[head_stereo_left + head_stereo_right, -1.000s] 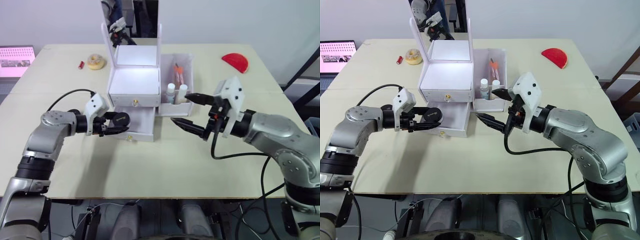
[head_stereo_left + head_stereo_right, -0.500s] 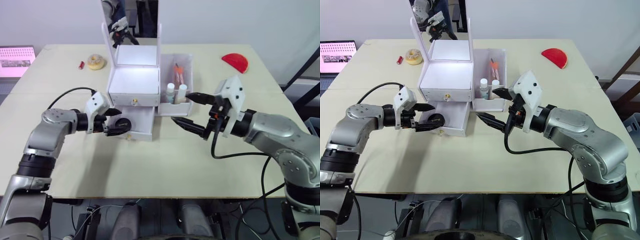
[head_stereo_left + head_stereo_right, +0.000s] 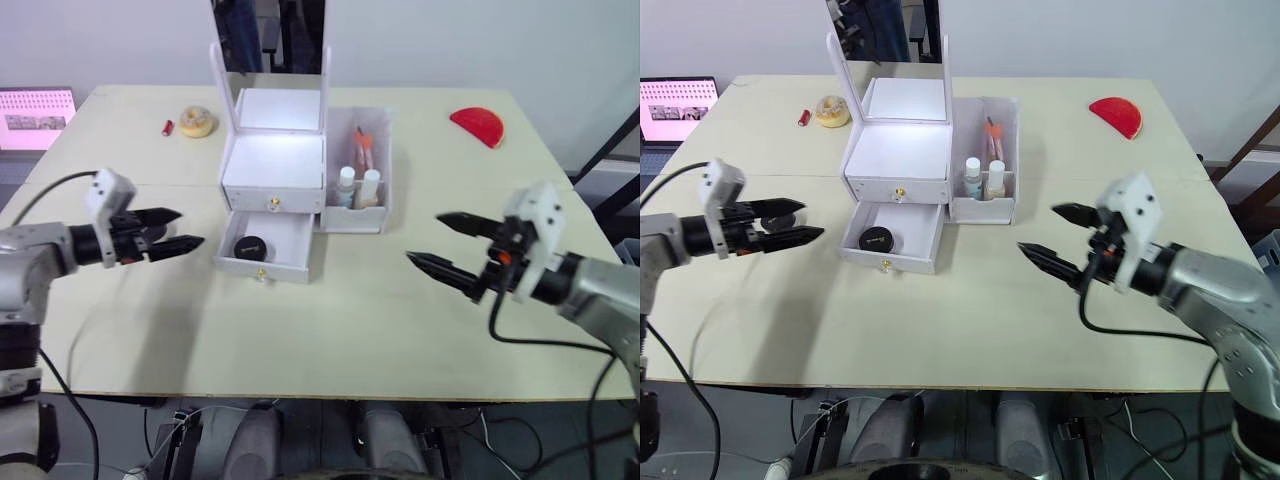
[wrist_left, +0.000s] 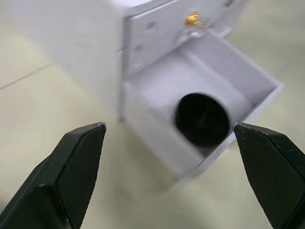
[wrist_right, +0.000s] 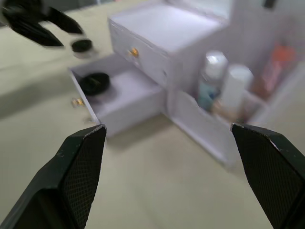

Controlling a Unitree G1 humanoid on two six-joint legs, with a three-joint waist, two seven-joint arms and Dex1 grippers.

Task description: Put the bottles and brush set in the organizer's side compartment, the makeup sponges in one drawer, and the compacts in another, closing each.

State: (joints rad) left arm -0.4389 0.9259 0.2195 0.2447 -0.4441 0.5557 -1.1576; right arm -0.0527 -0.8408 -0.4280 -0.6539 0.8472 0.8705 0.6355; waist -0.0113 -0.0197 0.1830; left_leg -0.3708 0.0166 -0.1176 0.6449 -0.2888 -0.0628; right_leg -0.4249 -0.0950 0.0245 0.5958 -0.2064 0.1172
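Both grippers held wide open and empty: left gripper (image 3: 170, 229) left of the organizer (image 3: 272, 170), right gripper (image 3: 440, 243) to its right. Black compact (image 3: 249, 247) seated in the open lower drawer (image 3: 268, 246); bottles (image 3: 357, 187) in the side compartment.

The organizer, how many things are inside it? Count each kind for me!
Bottles: 2, and, upright in the side compartment.
Brush set: 1, behind the bottles.
Compacts: 1, black, in the open bottom drawer.
Total: 4. The closed top drawer hides whatever it holds.
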